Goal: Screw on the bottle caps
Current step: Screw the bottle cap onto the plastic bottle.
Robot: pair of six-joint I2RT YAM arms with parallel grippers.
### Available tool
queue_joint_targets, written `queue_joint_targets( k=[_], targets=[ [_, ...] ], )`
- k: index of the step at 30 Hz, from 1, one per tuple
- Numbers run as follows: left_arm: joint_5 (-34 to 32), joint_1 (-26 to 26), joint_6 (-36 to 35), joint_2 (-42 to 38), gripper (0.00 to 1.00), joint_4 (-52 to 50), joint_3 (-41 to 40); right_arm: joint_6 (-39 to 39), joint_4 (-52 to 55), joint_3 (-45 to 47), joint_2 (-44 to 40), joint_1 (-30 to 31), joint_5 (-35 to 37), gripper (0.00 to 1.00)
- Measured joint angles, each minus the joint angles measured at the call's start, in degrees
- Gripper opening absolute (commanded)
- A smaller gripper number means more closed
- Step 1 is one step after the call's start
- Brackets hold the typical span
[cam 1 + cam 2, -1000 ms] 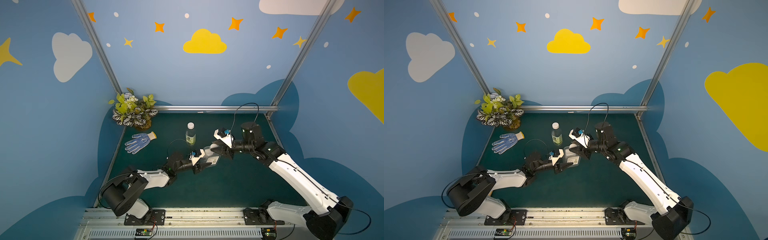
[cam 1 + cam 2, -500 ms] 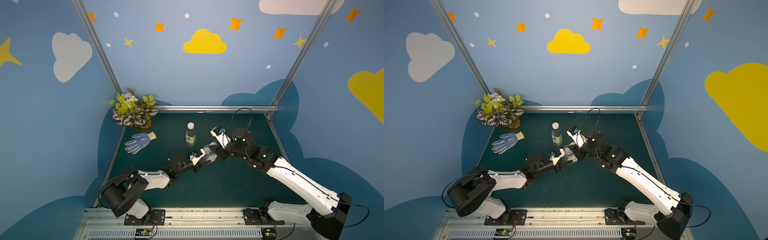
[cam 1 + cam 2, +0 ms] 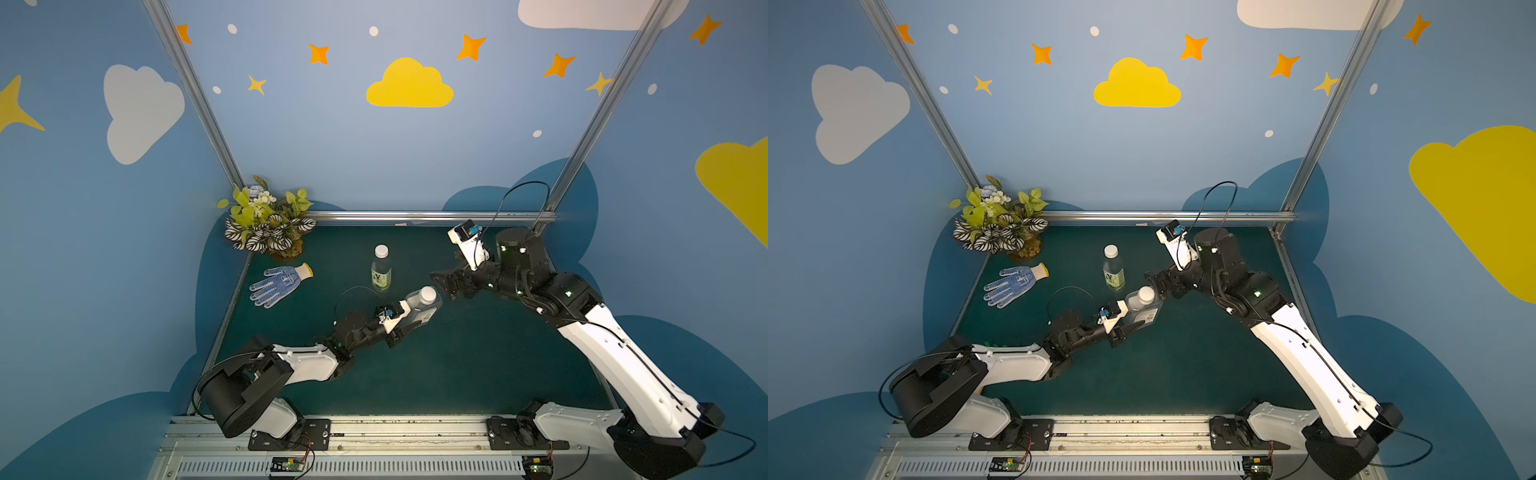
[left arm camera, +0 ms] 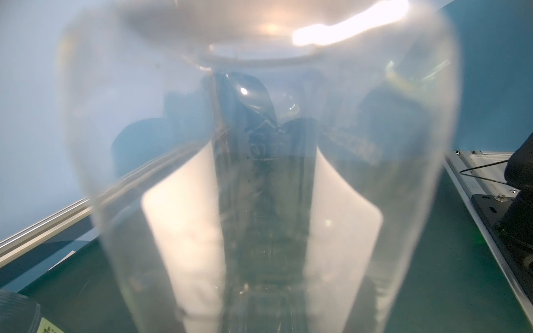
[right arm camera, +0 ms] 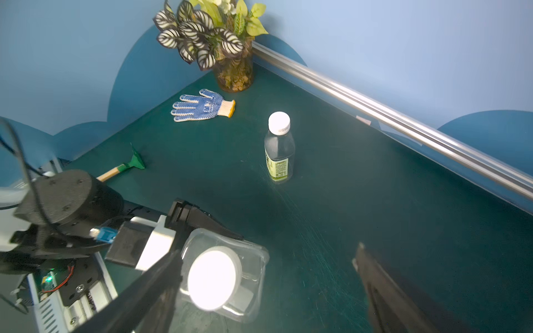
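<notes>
Since half a second ago, the right gripper [image 3: 441,286] has drawn back from the squat bottle [image 3: 422,309], and its fingers, which were then close around the neck, now stand wide apart with nothing held between them. It now hangs just beside the bottle's cap [image 3: 427,294], at about 2 o'clock from it and not touching. In the right wrist view the two dark fingers [image 5: 383,288] frame this white cap [image 5: 215,278] with free space on both sides.

The left gripper [image 3: 405,326] has not moved. It reaches in from 8 o'clock and is pressed onto the body of the squat bottle near the middle of the green mat [image 3: 478,353]. The bottle leans with its neck toward 2 o'clock and the cap sits on the neck. How tight the cap is, and whether the base touches the mat, I cannot tell. The left wrist view is filled by the clear bottle wall [image 4: 259,201] and its white label.

The slim bottle [image 3: 381,274] stands upright at 11 o'clock from the squat one, well apart from both grippers, with its own white cap [image 3: 381,250] on top. A dotted work glove [image 3: 280,282] lies flat at 10 o'clock, and a potted plant [image 3: 268,220] stands in the far corner behind it.
</notes>
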State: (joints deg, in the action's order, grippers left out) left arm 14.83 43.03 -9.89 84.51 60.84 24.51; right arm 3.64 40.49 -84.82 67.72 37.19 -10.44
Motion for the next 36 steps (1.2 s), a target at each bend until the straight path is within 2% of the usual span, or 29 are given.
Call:
queue_joint_targets(
  k=[2,7,11,14,18,24,31,36],
  targets=[
    [0.90,-0.04,0.02,0.00,0.24,0.07,-0.02,3.06,1.33,-0.11,-1.29,-2.54,-6.16,0.98],
    [7.32,-1.18,1.42,0.00,0.25,0.68,-0.11,17.64,7.30,0.35,-2.10,-6.14,-21.31,0.97],
    [14.23,-2.32,3.58,0.00,0.25,1.68,-0.09,28.85,11.32,3.10,-1.22,-6.27,-27.80,0.90],
    [18.93,-2.78,4.87,0.02,0.25,1.66,0.44,34.95,12.33,4.79,0.46,-6.29,-31.17,0.90],
    [23.21,-2.91,5.77,0.37,0.25,1.75,1.66,39.45,12.17,5.33,2.36,-6.19,-34.56,0.84],
    [26.60,-2.93,7.04,1.64,0.25,1.73,2.75,42.49,11.76,5.33,4.13,-5.01,-36.24,0.66],
    [27.45,-3.08,7.80,1.86,0.25,1.77,2.97,43.76,11.56,5.33,5.33,-3.89,-36.35,0.48],
    [27.21,-3.13,7.76,1.86,0.24,1.81,2.97,43.78,11.23,5.35,5.31,-3.43,-35.93,0.41]
  ],
)
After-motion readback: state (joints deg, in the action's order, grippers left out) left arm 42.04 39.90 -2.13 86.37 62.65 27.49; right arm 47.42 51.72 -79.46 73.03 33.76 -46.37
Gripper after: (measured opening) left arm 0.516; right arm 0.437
